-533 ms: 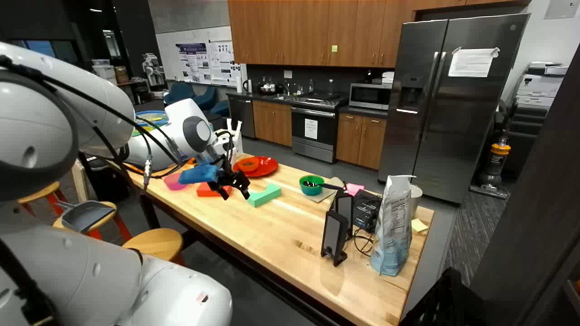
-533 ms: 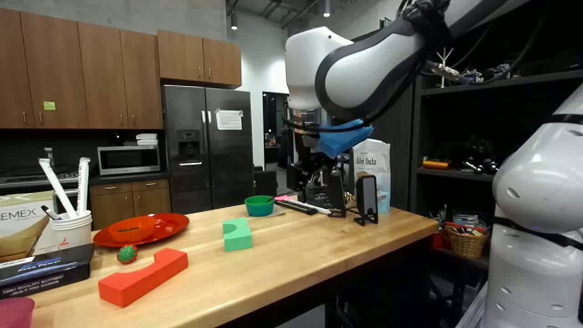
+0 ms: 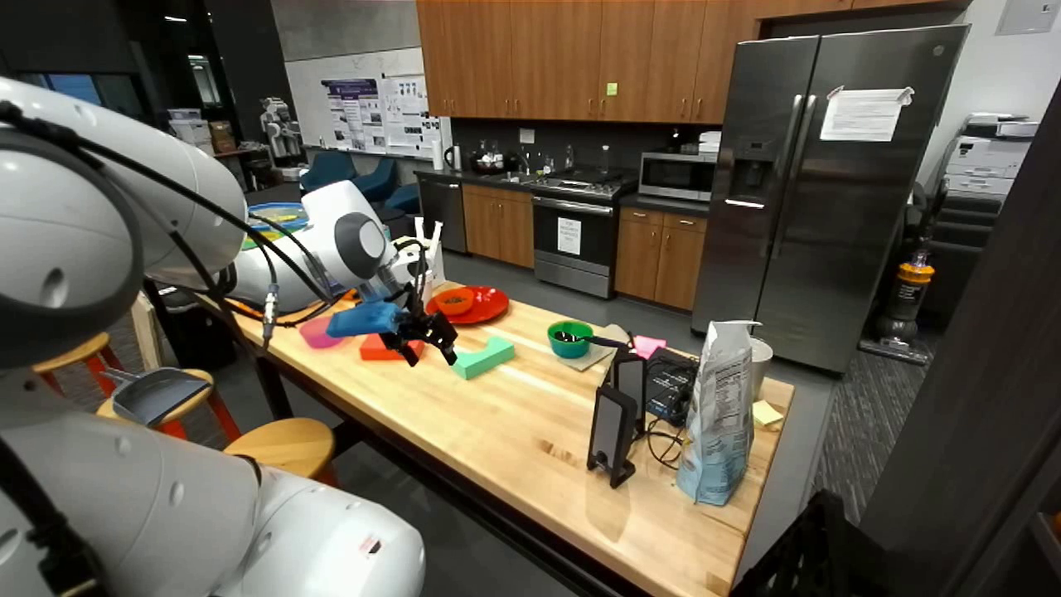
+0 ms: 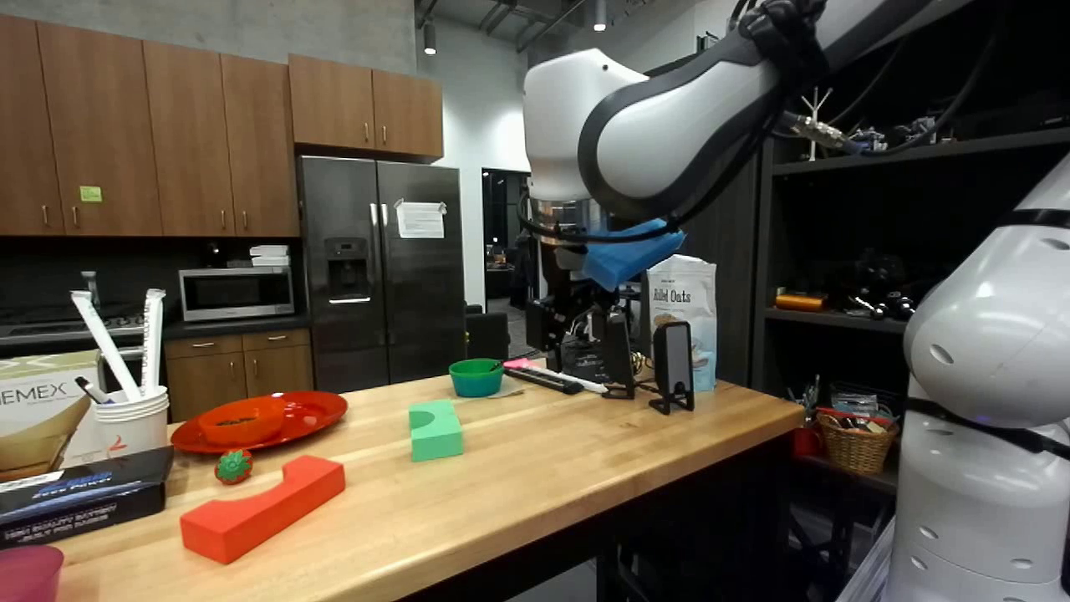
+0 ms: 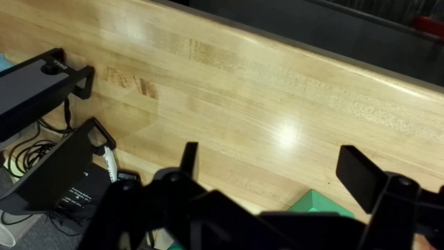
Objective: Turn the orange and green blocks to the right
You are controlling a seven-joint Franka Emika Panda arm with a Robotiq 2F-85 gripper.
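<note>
The orange-red block (image 4: 272,506) lies flat on the wooden table in both exterior views, with its notch toward the red plate; it also shows partly behind the gripper (image 3: 381,348). The pale green block (image 4: 436,439), also notched, lies farther along the table toward the green bowl; it also shows in an exterior view (image 3: 483,358). In the wrist view a corner of the green block (image 5: 317,203) shows, the rest hidden by the gripper. My gripper (image 5: 269,151) is open and empty, above the table with its fingers wide apart; it touches neither block. It shows in an exterior view (image 3: 431,355).
A red plate (image 4: 322,411) with an orange bowl (image 4: 242,420) and a small red-green ball (image 4: 233,466) stand near the orange block. A green bowl (image 3: 569,340), black speakers (image 3: 612,431) and an oats bag (image 3: 717,431) stand farther along. A pink cup (image 4: 29,573) is at the near corner.
</note>
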